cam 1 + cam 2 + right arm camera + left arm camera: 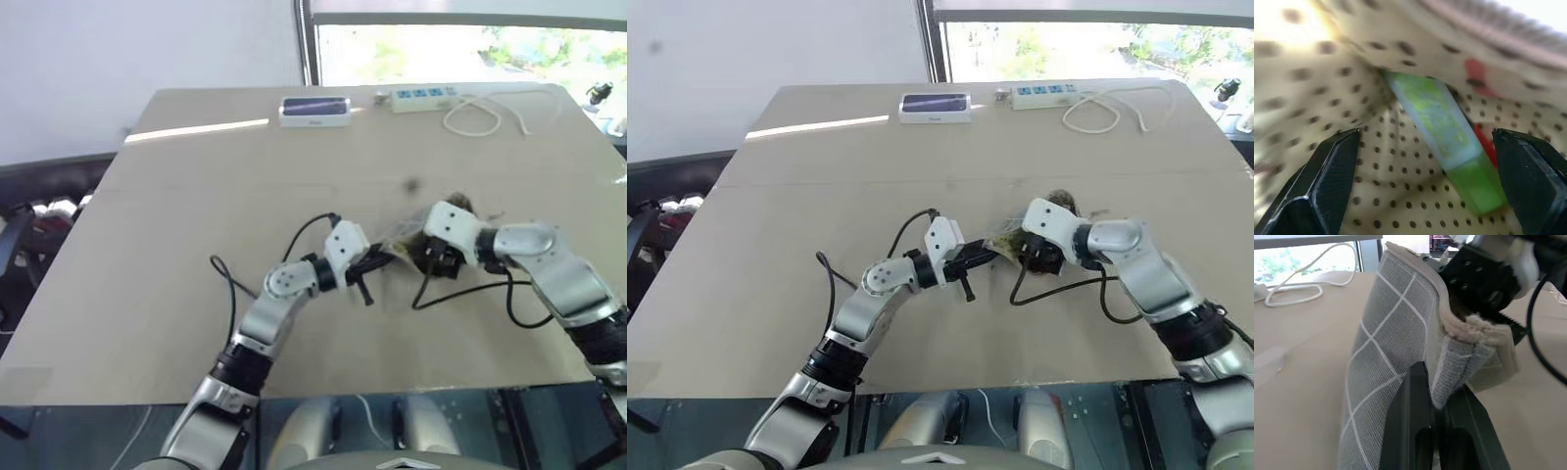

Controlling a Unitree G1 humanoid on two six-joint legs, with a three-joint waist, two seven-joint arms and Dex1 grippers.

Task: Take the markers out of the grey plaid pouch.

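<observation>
pouch: 1 grey plaid pouch (1396,347), soft grey fabric with pale grid lines and a yellowish opening edge, held up off the table (196,245) between the two grippers, near table centre toward the robot's right
pouch opening: gapes toward the right gripper; inside lining is cream with dark dots
left gripper (1437,404): 1, fingers clamped tight on a folded corner of the pouch edge, fabric pinched between them
right gripper (1425,181): 1, fingers spread wide apart, poked into the pouch mouth, one finger on either side of the highlighter, not touching it
markers: 2 counted, both inside the pouch
highlighter (1444,142): 1, light green, thick and short, lying diagonally on the dotted lining, between the right fingers
red marker (1484,142): 1, mostly hidden behind the highlighter; only red bits and a dark sliver show, so full shape cannot be told
box (315,110): 1, white with dark blue top, far side of the table, well apart from the pouch
power strip (426,96): 1, white, at the far edge, beside the box
white cable (485,116): 1, looped, running off the power strip
black cables (227,279): 2 visible, one trailing from each wrist across the table
window (470,44): 1, behind the far table edge, bright greenery outside
</observation>
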